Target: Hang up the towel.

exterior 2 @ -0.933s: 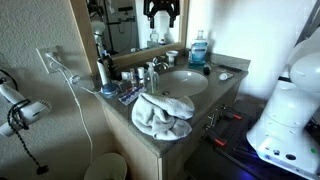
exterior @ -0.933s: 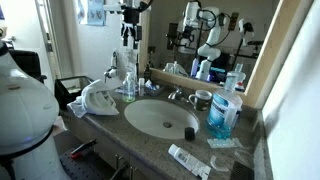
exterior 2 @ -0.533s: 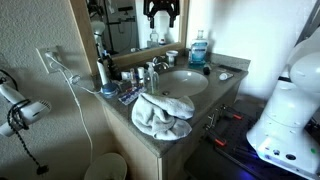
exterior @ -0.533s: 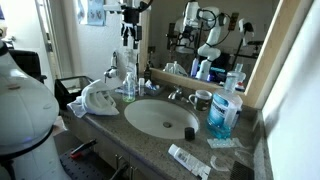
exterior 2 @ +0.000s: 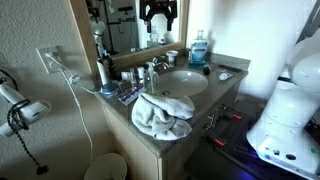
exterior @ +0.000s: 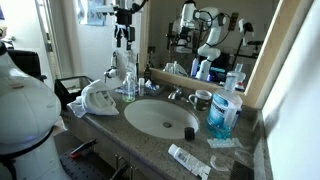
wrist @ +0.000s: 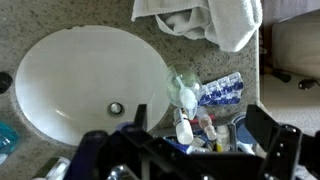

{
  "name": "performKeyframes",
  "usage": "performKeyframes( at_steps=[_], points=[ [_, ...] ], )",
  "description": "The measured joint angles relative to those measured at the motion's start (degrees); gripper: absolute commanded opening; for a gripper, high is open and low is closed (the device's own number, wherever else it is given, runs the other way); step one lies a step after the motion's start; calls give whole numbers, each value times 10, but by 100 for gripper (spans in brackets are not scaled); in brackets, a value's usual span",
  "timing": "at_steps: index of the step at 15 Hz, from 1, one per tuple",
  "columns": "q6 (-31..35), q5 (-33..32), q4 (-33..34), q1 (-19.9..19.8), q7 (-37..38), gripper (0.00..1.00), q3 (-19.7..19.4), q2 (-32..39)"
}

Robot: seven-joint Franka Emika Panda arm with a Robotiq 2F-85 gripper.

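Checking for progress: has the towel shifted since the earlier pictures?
No. The towel lies heaped at the same spot beside the sink, untouched by the end effector.

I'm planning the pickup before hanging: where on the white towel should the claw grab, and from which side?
Probably a raised fold on top of the heap, coming straight down: the towel lies crumpled on the counter beside the sink, so its edges hug it and only the bunched top stands up for the claw.
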Motion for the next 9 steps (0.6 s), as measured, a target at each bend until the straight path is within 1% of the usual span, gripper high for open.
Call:
performKeyframes(
  at_steps=[4,7,9],
  points=[
    [0,1,-47,34,13,100,31,-8],
    [1,4,-87,53,11,100,39,-8],
    [13,6,-113,61,5,100,40,-7]
  ],
)
